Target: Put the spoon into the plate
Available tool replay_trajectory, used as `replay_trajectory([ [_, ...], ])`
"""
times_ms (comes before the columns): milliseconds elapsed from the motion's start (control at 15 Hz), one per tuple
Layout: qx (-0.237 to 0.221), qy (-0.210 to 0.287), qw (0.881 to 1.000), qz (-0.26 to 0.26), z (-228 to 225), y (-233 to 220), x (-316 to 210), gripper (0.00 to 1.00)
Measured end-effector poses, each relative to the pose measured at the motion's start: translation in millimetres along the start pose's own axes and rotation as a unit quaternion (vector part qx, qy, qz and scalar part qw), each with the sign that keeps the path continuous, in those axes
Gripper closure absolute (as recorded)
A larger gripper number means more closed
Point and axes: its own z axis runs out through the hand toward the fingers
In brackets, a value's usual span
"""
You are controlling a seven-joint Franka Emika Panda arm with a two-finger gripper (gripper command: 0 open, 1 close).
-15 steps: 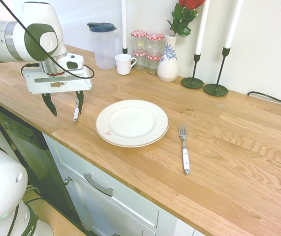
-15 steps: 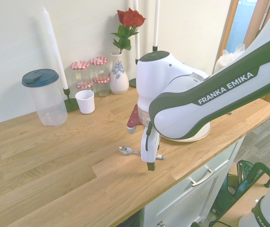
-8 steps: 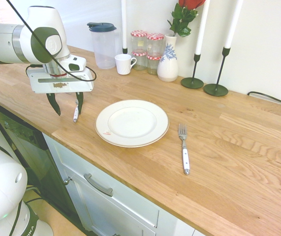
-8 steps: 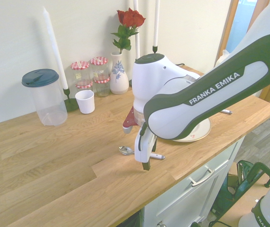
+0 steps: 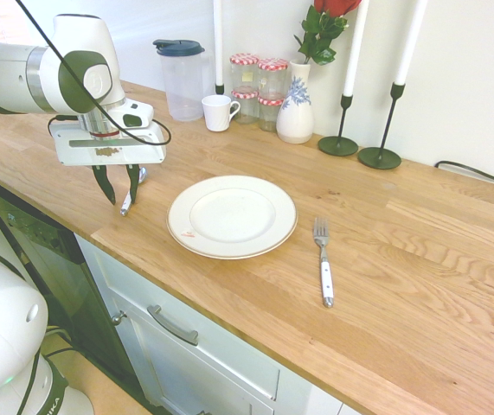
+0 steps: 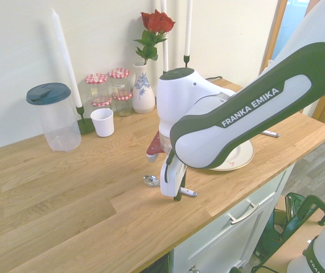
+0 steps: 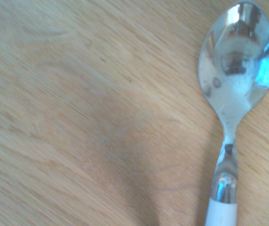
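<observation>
A: Change noted? Pincer (image 5: 118, 194) jaws, wide a second ago, are now drawn in around the spoon (image 5: 129, 199) handle; a firm grasp cannot be confirmed. Lift judged next.

B: Plate (image 5: 232, 216) lies well right of it, empty. Spoon bowl (image 7: 237, 60) detail is given only by the wrist view.

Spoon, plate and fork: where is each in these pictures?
spoon (image 7: 235, 84), wrist view, on its shiny bowl.
plate (image 5: 232, 215), first exterior view, on its bare centre.
fork (image 5: 325, 278), first exterior view, on its white handle.
</observation>
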Motion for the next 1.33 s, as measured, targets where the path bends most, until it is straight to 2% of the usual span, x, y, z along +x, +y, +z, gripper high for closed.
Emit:
replay_trajectory([
  [867,0.002,0.001,1.0,0.014,-1.7,5.8,5.1,1.0],
  [1200,0.019,0.02,0.998,0.052,-35.6,35.1,29.4,1.0],
  [1333,0.034,0.031,0.994,0.103,-62.2,69.8,52.0,1.0],
])
